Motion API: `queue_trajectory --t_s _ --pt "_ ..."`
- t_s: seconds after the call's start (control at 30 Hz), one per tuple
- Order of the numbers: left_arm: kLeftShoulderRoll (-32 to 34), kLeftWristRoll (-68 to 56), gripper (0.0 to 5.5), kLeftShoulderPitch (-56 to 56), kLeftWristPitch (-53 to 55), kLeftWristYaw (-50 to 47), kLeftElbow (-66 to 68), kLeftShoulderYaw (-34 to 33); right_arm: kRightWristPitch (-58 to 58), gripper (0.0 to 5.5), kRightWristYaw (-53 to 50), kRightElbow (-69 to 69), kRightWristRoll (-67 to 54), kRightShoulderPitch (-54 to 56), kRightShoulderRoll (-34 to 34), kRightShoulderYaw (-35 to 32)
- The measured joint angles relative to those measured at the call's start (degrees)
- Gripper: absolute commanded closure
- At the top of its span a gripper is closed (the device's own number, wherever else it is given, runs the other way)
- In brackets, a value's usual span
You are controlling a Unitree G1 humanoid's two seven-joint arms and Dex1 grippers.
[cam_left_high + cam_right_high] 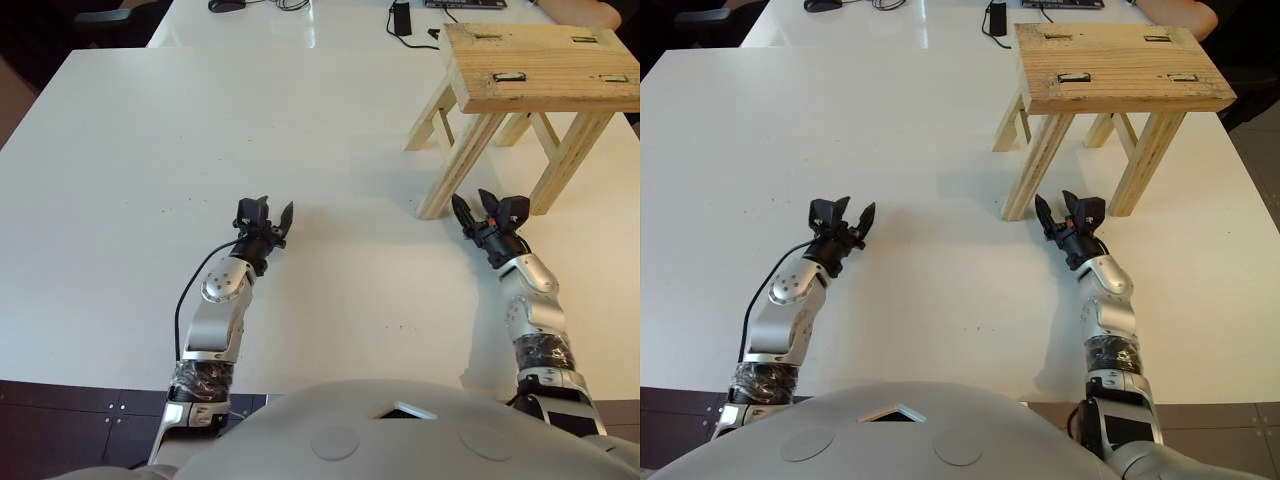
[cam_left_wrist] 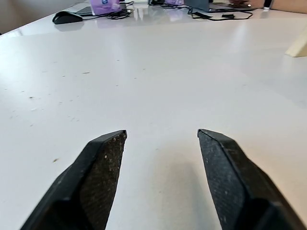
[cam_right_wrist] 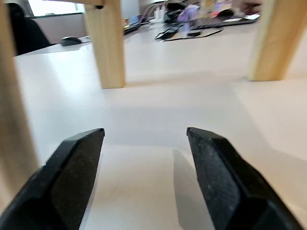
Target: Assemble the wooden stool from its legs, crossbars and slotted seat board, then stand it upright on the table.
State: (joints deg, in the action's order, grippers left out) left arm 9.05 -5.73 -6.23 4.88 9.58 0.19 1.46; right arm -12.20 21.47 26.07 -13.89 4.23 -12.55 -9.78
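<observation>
The wooden stool is set upright on the table, its long axis apparently left-right. The left gripper and right gripper are held spread, empty.

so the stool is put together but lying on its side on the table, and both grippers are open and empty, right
Not quite: the stool is put together but stands upright on its legs on the table, not on its side, as the left eye view shows. The left gripper and right gripper are open and empty.

Behind the white table stands a second table bearing a mouse.
</observation>
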Motion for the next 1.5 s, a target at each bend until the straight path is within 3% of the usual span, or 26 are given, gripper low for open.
queue_trajectory --t_s 0.57,1.0,1.5 --pt "-4.1 2.6 2.74 3.1 -13.2 -5.7 11.4 -2.0 -3.6 2.34 -6.5 12.7 7.1 9.7 -0.9 0.8" --pt "-6.2 5.1 2.74 3.1 -12.4 -8.7 10.5 -1.4 -0.7 2.34 -5.9 14.4 7.4 12.5 -2.0 1.6" --pt "-6.7 6.0 2.74 7.6 -11.8 -8.8 13.7 -1.3 5.1 2.34 -11.3 12.7 7.1 19.2 1.6 1.5"
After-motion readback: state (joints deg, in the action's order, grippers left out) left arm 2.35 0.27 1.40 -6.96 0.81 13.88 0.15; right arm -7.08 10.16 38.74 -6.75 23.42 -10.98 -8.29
